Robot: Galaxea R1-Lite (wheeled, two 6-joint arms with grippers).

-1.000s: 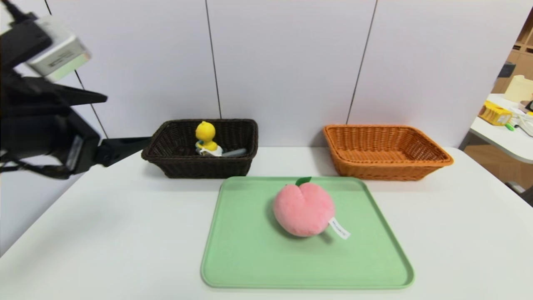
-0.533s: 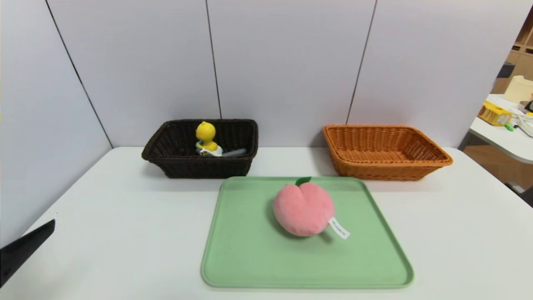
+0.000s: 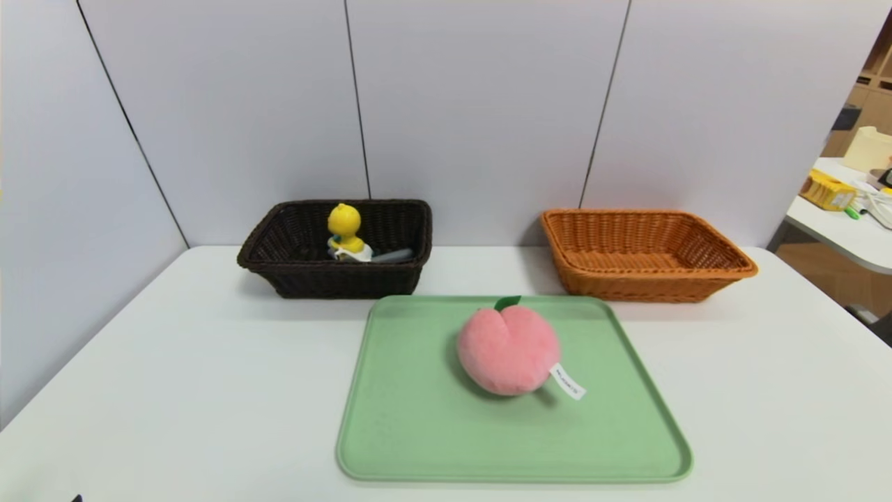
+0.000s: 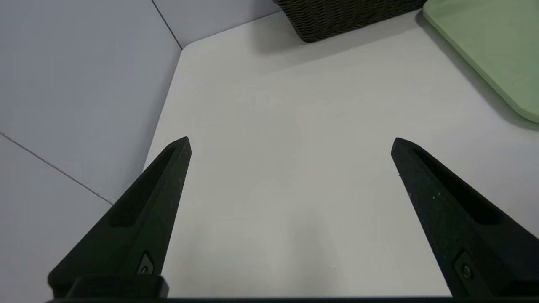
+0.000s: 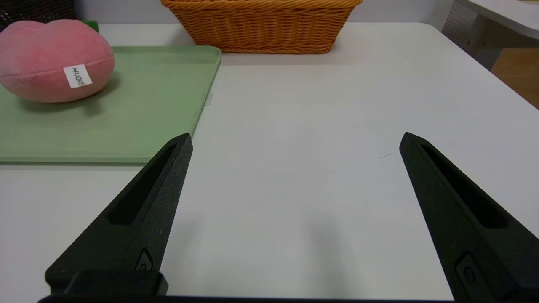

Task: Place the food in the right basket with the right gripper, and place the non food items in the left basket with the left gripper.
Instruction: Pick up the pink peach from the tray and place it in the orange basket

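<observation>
Head view: peach (image 3: 509,351) lying on green tray (image 3: 418,418), mid-table; yellow duck (image 3: 345,226) upright inside dark basket (image 3: 279,272), beside a grey item too hidden to name; orange basket (image 3: 697,279) holding nothing. Neither gripper clearly seen from here.

Left wrist view: left gripper (image 4: 290,141) spread wide, gripping nothing, over bare table (image 4: 273,105) near the wall corner; only a corner of dark basket (image 4: 337,17) and of tray (image 4: 484,42) showing, duck unseen.

Right wrist view: right gripper (image 5: 294,136) likewise wide apart, nothing between fingers, low above table beside tray (image 5: 126,118); peach (image 5: 54,59) with label reading "HUGNS", not legible from the head; orange basket (image 5: 261,25) beyond, interior hidden.
</observation>
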